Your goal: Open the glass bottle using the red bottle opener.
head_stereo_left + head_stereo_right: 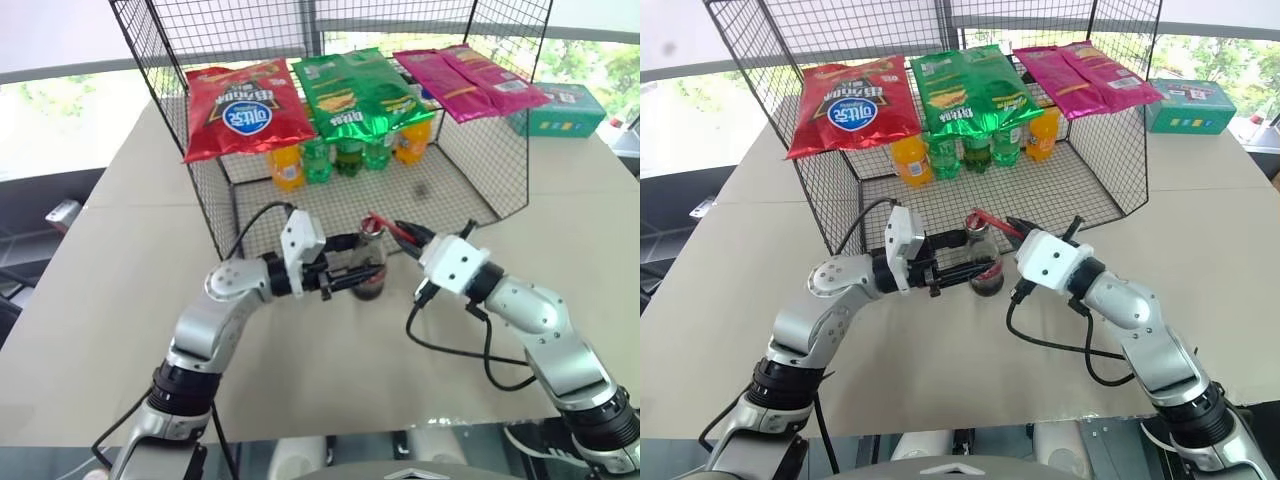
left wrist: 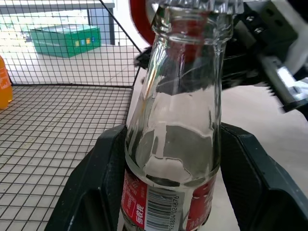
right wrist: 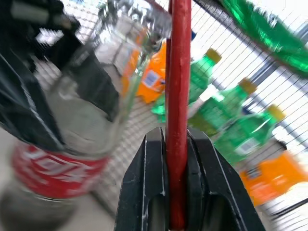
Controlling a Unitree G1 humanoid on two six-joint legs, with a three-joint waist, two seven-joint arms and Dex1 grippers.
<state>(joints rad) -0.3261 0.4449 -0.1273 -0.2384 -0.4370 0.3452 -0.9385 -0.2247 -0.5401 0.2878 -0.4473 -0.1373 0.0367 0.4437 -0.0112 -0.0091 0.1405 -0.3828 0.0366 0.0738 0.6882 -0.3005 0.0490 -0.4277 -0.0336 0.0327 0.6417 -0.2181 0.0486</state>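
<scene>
The glass bottle (image 1: 369,268) stands upright on the table in front of the wire cage, clear with dark cola at the bottom and a red label (image 2: 144,207). My left gripper (image 1: 352,279) reaches in from the left and is shut on its upper body, one black finger (image 2: 94,192) on each side. My right gripper (image 1: 1017,228) comes from the right, shut on the handle of the red bottle opener (image 3: 178,91). The opener's head (image 1: 376,223) is at the bottle's cap; I cannot tell whether it is hooked on.
A black wire cage (image 1: 470,190) stands right behind the bottle, with red, green and pink chip bags (image 1: 350,95) on top and orange and green plastic soda bottles (image 1: 345,158) inside. A green box (image 1: 560,110) sits at the back right. The table's front edge is near.
</scene>
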